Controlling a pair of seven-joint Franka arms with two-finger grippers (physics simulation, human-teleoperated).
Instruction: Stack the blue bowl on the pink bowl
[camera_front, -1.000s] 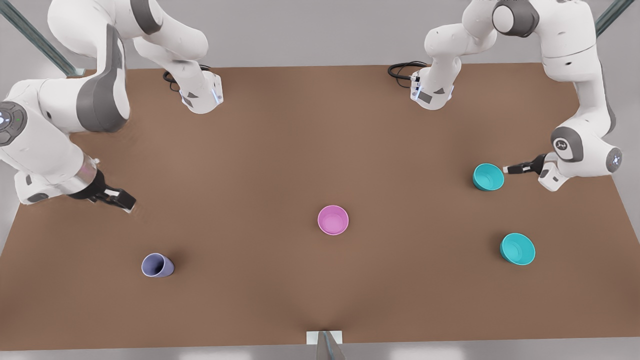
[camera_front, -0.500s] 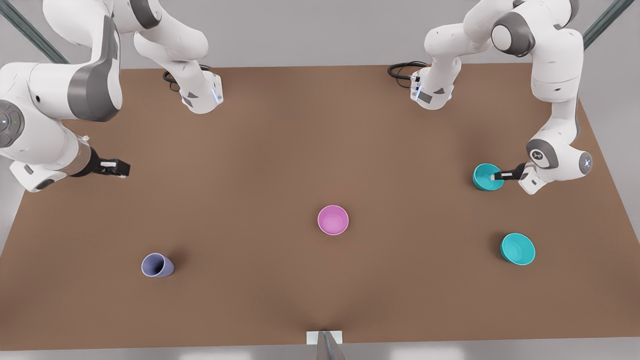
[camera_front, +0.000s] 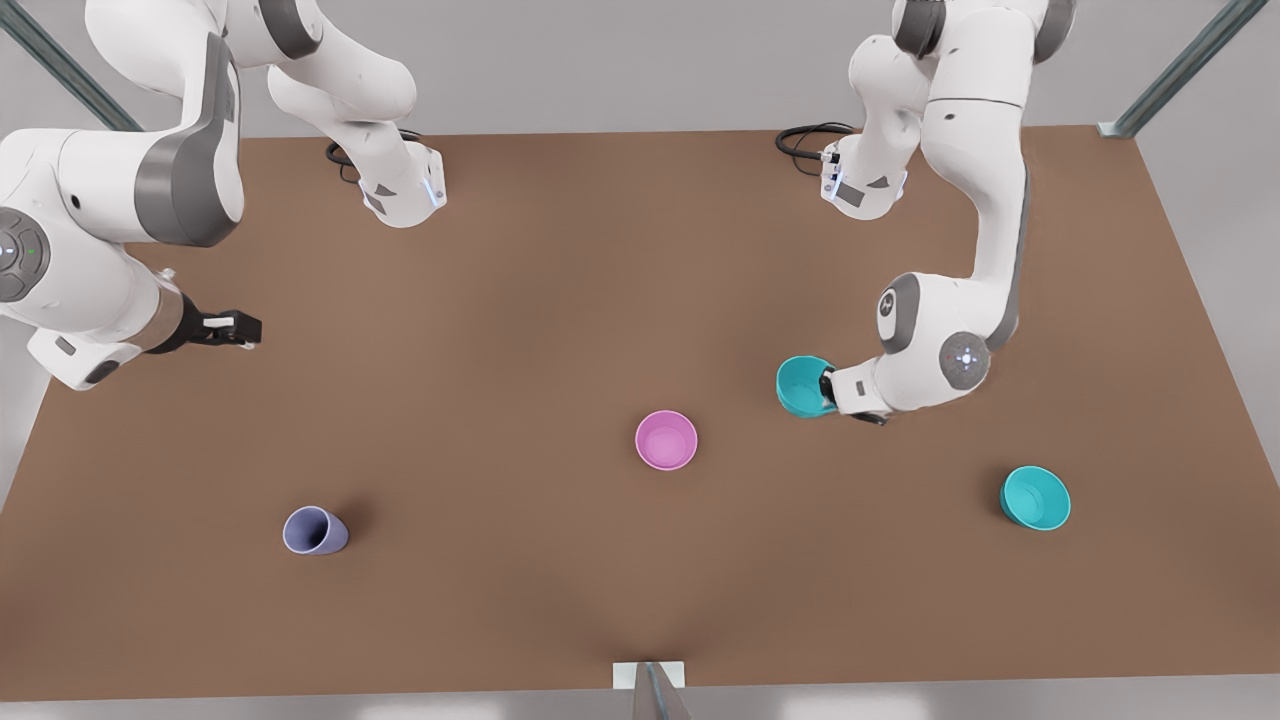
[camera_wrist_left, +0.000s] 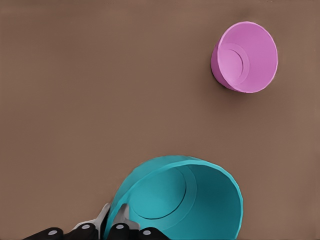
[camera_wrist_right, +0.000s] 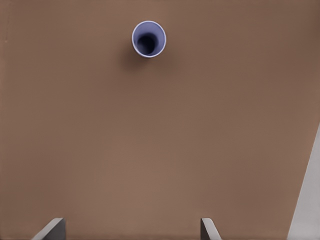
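A teal-blue bowl hangs clamped by its rim in the left gripper, right of centre in the front view, clear of the brown table and tipped so that its opening faces the camera. In the left wrist view the same bowl sits at the lower edge of the frame, one dark fingertip inside the wall and another outside it, the jaws closed narrowly on the rim.

The pink bowl stands upright just below the middle of the front view, down and to the left of the carried bowl and apart from it; the left wrist view catches it in the upper right of the frame.

A second teal bowl rests on the table at the lower right of the front view, well apart from both.

A lavender-grey cup sits at the lower left of the front view and appears near the top of the right wrist view, mouth up.

The right gripper waits at the far left of the front view, above the table's edge; its two fingertips stand wide apart at the bottom of the right wrist view, holding nothing.
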